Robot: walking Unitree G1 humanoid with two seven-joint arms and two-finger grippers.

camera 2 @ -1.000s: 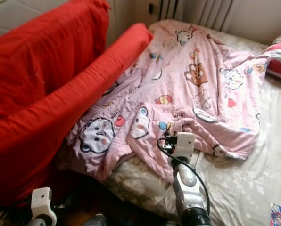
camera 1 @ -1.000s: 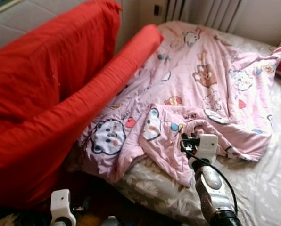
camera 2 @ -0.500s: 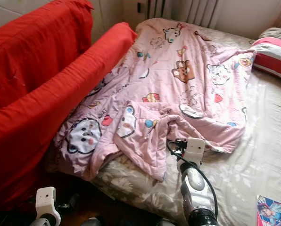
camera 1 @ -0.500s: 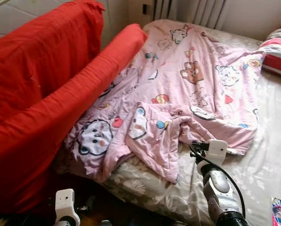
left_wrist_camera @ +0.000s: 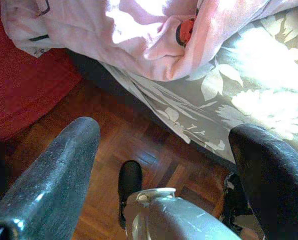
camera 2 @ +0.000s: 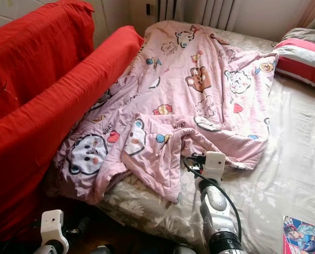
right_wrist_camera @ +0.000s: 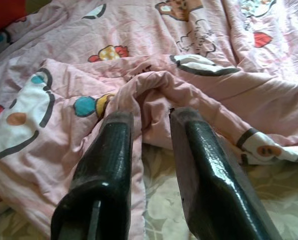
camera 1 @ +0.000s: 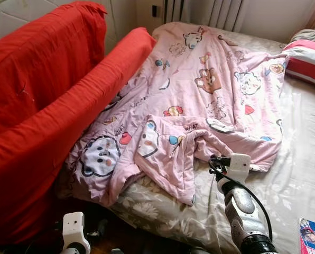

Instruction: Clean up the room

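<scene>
Our right gripper (right_wrist_camera: 149, 120), fingers narrowly parted and holding nothing, faces the raised fold of the pink cartoon-print quilt (camera 1: 200, 100) at twelve o'clock, just ahead; our left gripper (left_wrist_camera: 164, 150), fingers wide, hangs idle.

The pink quilt (camera 1: 200, 90) carries small dark printed words among its cartoon figures. One near its folded middle reads roughly "WHAT"; another sits to the left, beside a round white face. The rest are too small or creased to read.
</scene>
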